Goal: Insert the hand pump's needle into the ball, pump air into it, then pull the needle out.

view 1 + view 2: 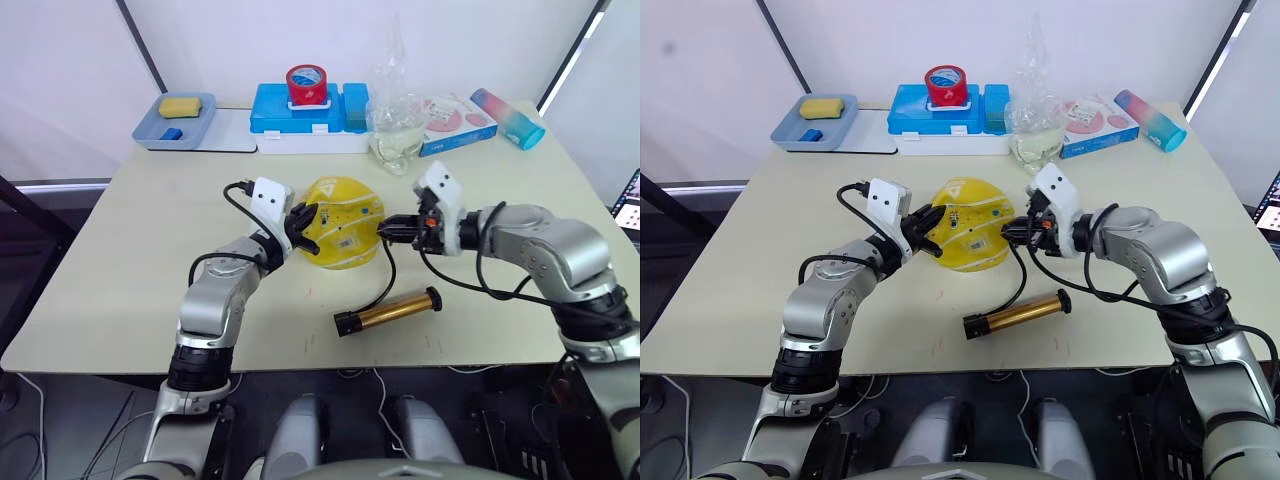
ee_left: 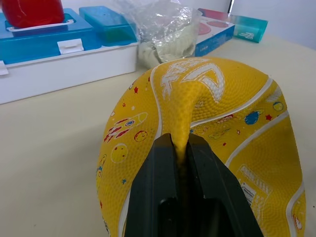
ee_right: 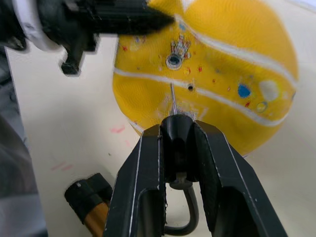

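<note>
The yellow ball (image 1: 345, 238), dented, lies at the table's middle. My left gripper (image 1: 303, 222) is at its left side, shut on a pinched ridge of the ball's skin (image 2: 183, 106). My right gripper (image 1: 392, 228) is at the ball's right side, shut on the black fitting (image 3: 177, 127) of the needle (image 3: 173, 98). The thin pin points at the ball's surface close to a small dark hole (image 3: 190, 88); whether it touches I cannot tell. The hand pump (image 1: 388, 311) lies on the table nearer me, its black hose (image 1: 385, 283) curving up to the right gripper.
Along the table's back edge stand a blue tray (image 1: 180, 125) with a yellow sponge, a blue box (image 1: 300, 112) with a red tape roll (image 1: 307, 85) on it, a clear plastic bag (image 1: 397, 125), a flat printed box (image 1: 455, 122) and a pink-blue bottle (image 1: 508, 117).
</note>
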Motion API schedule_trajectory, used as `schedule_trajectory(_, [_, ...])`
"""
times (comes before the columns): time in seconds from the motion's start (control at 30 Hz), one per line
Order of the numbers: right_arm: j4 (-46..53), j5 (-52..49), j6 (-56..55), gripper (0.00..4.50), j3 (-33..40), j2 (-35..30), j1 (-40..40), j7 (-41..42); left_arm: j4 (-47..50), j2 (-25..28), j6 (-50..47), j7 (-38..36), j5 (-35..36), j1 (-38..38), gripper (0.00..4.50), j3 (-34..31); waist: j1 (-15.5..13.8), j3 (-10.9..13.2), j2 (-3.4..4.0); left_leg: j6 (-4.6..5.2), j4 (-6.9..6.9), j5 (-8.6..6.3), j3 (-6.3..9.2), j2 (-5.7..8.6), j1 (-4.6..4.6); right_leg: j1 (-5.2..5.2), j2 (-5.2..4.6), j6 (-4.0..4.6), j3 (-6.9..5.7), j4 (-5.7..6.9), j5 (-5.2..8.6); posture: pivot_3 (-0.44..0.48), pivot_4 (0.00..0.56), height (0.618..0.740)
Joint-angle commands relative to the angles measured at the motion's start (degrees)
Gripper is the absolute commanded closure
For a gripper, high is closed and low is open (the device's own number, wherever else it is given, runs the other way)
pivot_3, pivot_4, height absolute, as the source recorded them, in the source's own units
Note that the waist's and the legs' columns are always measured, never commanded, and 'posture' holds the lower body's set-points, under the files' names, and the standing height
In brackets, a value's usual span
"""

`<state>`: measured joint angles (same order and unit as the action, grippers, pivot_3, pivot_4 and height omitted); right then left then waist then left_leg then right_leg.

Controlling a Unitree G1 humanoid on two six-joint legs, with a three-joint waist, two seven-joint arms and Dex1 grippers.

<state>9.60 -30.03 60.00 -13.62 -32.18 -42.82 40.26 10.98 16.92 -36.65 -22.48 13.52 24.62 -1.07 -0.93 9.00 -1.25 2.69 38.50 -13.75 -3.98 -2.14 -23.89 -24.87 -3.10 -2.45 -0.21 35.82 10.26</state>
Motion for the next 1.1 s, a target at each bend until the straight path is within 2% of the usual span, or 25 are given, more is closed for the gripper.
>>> schedule_trajectory(0.03, [-1.7, 1.3, 2.9, 4.16, -1.3, 2.2, -3.5, -1.3, 1.0, 0.1, 1.0, -0.2, 0.3, 0.5, 4.44, 0.2, 0.1, 0.0, 0.0, 0.0, 0.0, 0.0, -0.01, 0.0, 0.0, 0.0, 0.0, -0.01, 0.01, 0.01, 0.0, 0.0, 0.15, 0.739])
schedule_trajectory(0.23, [-8.2, 5.9, 2.1, 4.16, -3.6, 7.6, -7.4, -3.8, 0.7, 0.6, 1.2, -0.6, 0.2, -0.1, 4.44, 0.3, 0.1, 0.0, 0.01, 0.0, -0.04, 0.0, 0.03, -0.05, 0.04, -0.03, 0.1, -0.01, -0.02, 0.07, -0.01, 0.0, 0.15, 0.739])
schedule_trajectory(0.67, [-14.4, 11.2, 1.8, 4.16, -6.3, 12.5, -11.2, -3.5, -0.7, 0.5, 1.9, -0.6, 0.3, 0.1, 4.44, -0.1, 0.3, 0.0, 0.01, 0.0, -0.04, 0.0, -0.01, -0.04, 0.02, -0.04, 0.06, -0.09, -0.02, 0.05, -0.06, 0.0, 0.15, 0.739])
schedule_trajectory(1.1, [-18.4, 15.6, -0.2, 4.16, -6.9, 15.3, -11.4, -3.5, -2.6, 0.5, 2.3, -1.2, 0.6, 0.6, 4.44, -0.6, 0.3, 0.0, 0.01, -0.01, -0.04, 0.0, 0.0, -0.04, 0.04, -0.04, 0.06, -0.06, -0.03, 0.05, -0.05, 0.0, 0.15, 0.739])
